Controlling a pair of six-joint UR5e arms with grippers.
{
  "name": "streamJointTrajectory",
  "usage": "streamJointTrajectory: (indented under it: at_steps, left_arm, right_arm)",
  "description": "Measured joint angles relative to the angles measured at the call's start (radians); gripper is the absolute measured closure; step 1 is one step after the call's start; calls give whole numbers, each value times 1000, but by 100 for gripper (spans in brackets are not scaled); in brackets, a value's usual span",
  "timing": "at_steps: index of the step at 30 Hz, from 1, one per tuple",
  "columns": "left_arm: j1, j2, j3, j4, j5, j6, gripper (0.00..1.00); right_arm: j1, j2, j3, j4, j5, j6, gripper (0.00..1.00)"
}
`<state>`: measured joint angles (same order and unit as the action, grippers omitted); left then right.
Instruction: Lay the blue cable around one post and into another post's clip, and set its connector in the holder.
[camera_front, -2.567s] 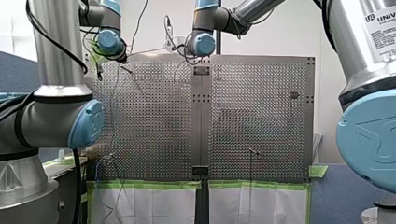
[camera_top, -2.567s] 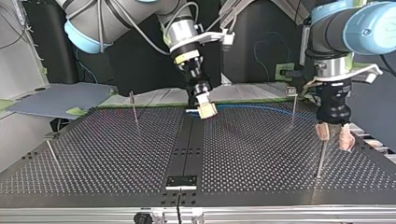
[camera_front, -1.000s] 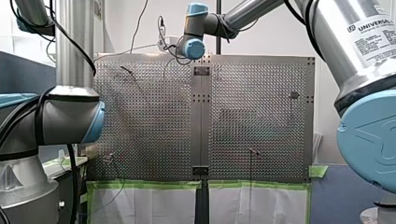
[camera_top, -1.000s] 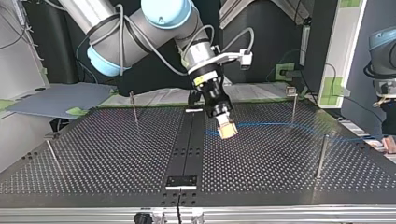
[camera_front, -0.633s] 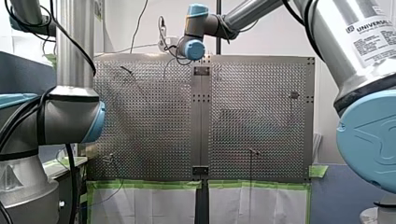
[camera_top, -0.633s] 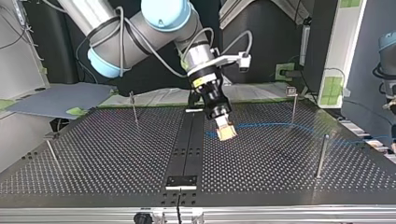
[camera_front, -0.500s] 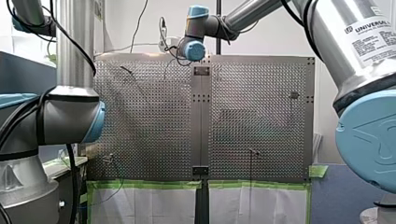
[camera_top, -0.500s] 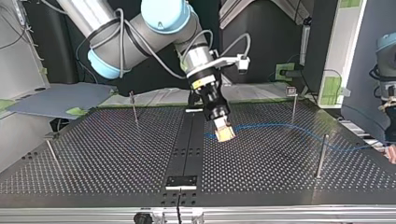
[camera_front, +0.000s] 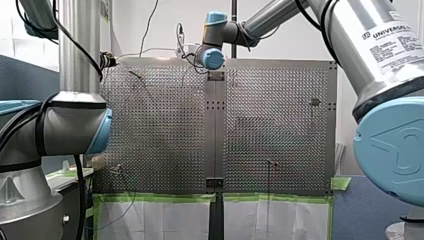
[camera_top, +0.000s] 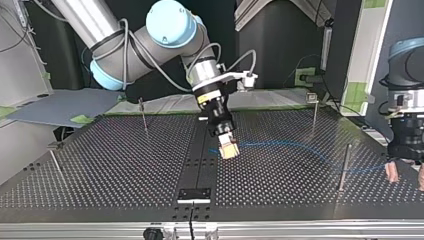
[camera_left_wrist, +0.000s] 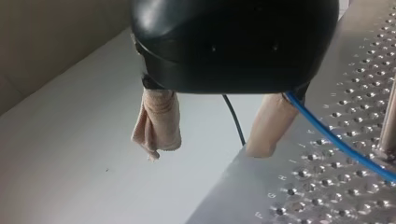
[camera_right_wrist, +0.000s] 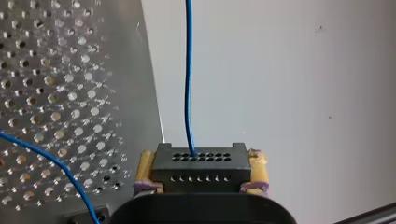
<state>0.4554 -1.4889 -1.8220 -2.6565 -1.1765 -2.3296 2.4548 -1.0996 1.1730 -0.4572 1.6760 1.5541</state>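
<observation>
In the top view my right gripper (camera_top: 229, 149) hangs just over the plate's dark centre strip, yellow pads shut on the black connector (camera_right_wrist: 200, 168). The blue cable (camera_top: 300, 146) curves from it toward the view's right and passes close by a bare post (camera_top: 344, 166). My left gripper (camera_top: 406, 175) is at the far right, its beige pads (camera_left_wrist: 156, 122) spread apart and holding nothing. In the left wrist view the cable (camera_left_wrist: 336, 144) runs along the outer side of one finger. A post with a clip (camera_top: 313, 111) stands behind the cable. The holder (camera_top: 195, 193) sits on the strip near the front edge.
Two more thin posts (camera_top: 143, 115) (camera_top: 55, 163) stand on the perforated plate (camera_top: 115, 170) at the top view's left. In the front view my right arm's wrist (camera_front: 210, 56) hangs over the plate's far edge. Green tape (camera_front: 155, 198) lines the near edge.
My right gripper has carried the connector toward the top view's left and nearer the front, dragging the cable. My left gripper has come in from the right edge, still open.
</observation>
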Motion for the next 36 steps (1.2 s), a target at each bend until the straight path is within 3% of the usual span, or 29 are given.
streamJointTrajectory:
  at_steps: [15, 24, 29, 36]
  left_arm:
    - [-48, -60, 0, 72, -80, -30, 0]
    - [-97, -125, -1, 82, -128, 2, 0]
    - [-136, -160, -1, 104, -167, -6, 0]
    - [-192, -166, -2, 114, -233, -44, 0]
  right_arm:
    - [-13, 58, 0, -19, -16, 0, 100]
    - [-13, 77, 0, -27, -19, 1, 100]
    - [-14, 79, 0, -11, -14, 0, 100]
    - [-31, 81, 0, 39, -3, 0, 100]
